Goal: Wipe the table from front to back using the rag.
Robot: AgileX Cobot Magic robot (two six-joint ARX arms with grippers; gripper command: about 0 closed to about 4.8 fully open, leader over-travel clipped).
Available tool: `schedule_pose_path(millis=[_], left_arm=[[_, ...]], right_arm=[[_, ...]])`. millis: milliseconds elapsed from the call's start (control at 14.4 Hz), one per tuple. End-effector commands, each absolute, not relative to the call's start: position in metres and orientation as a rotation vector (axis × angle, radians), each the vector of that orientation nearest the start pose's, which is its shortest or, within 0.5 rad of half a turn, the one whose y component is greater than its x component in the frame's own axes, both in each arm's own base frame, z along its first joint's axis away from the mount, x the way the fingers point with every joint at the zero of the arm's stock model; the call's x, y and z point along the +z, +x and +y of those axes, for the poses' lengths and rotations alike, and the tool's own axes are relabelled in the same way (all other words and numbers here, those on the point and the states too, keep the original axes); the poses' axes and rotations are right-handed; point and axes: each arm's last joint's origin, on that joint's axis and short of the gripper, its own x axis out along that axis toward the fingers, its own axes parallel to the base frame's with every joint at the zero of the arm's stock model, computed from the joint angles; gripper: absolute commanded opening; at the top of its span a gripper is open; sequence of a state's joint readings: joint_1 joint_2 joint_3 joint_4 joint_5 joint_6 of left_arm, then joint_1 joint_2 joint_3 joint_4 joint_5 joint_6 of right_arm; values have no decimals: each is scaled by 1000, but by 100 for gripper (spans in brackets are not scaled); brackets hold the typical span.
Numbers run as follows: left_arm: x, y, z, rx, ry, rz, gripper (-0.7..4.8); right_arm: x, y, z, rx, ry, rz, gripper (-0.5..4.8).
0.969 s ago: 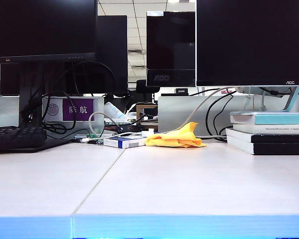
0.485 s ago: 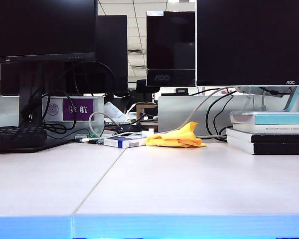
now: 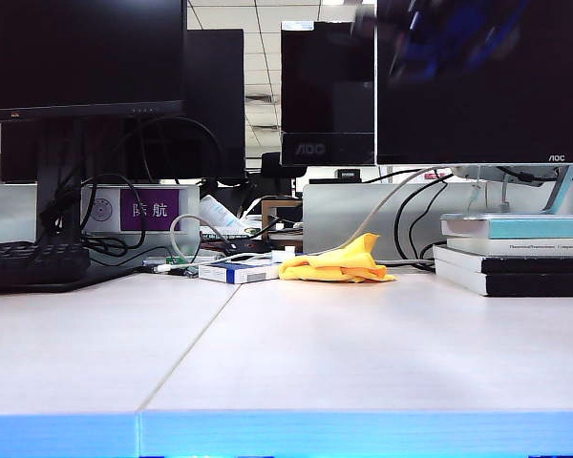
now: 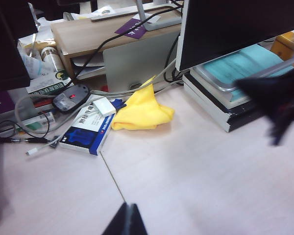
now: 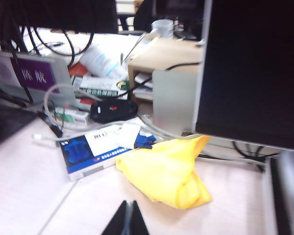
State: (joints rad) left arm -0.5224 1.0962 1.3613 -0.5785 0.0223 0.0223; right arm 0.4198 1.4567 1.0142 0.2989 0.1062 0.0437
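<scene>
Table [image 3: 363, 353]: pale, seamed, blue front edge. Exterior view shows a blurred arm at top, left wrist view one at right; wrist views alone show a mouse [image 4: 70, 98]. Rag [image 3: 339, 263]: crumpled yellow, lying crosswise at the back beside the box [image 3: 231, 273], one corner peaked up. Left gripper [image 4: 126, 223] and right gripper [image 5: 127, 219]: fingers pressed together, empty, above the table.

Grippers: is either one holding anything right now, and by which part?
Nothing is held. Left gripper and right gripper are both shut and empty above the table; the rag lies untouched.
</scene>
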Motion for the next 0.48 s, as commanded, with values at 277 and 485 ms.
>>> schedule_pose_path(millis=[277,485], left_arm=[[441,184,-107,-553,74,217,-5],[441,185,-107,-553,74,216,-5]], right_arm=[[195,379,166,304,-12,125,-1],[179,401,176,305,-16,141,146]])
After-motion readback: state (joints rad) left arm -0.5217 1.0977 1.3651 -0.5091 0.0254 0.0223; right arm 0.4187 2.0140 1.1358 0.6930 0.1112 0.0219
